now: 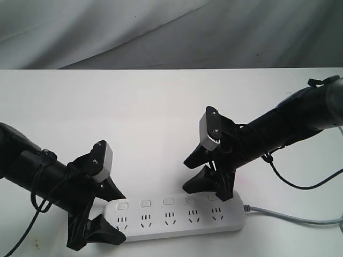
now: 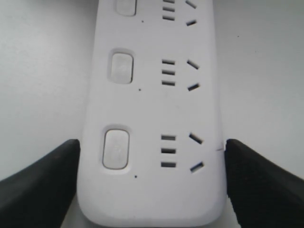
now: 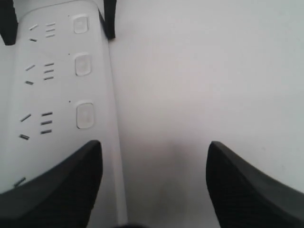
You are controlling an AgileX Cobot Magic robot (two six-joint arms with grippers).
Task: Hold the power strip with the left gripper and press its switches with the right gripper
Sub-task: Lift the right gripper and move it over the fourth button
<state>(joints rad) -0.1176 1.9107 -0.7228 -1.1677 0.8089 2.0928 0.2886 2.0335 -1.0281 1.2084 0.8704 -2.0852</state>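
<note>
From my seat: the power strip lies flat on the white table, grey cord running off its right end. My left gripper has a finger pressed against each long side of the strip's left end, so it's clamped. The right gripper is spread wide and holding nothing, with one finger over the strip's right end by the switches and the other over bare table.

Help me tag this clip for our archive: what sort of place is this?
Likely a robotics lab bench: a plain white table, a grey cloth backdrop, and the left gripper and right gripper at a lone power strip.
</note>
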